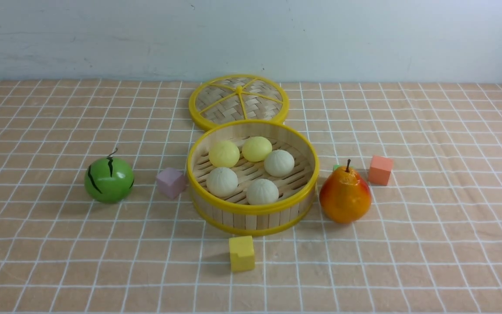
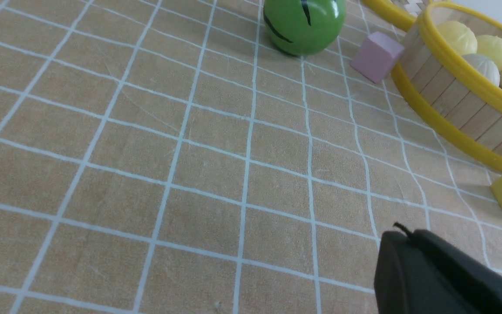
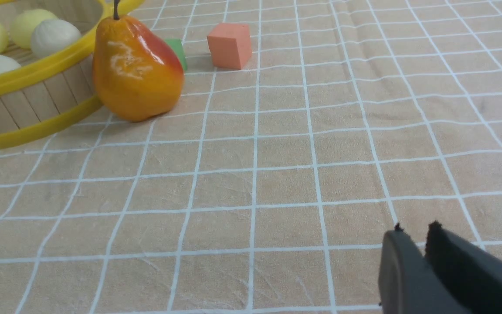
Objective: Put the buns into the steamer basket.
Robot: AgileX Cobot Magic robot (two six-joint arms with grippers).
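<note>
Both fingers [image 3: 412,237] low over cloth [image 3: 251,183]

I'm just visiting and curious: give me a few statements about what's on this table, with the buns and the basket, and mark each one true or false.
1. All five small round buns lie inside the round bamboo steamer basket with yellow rims. True.
2. The flat woven lid with a yellow rim covers the basket. False: it lies on the table behind the basket.
3. The orange-red pear stands to the right of the basket. True.
4. The green striped ball sits in the basket. False: it rests on the checked cloth, left of the basket.
5. The yellow cube lies in front of the basket. True.
</note>
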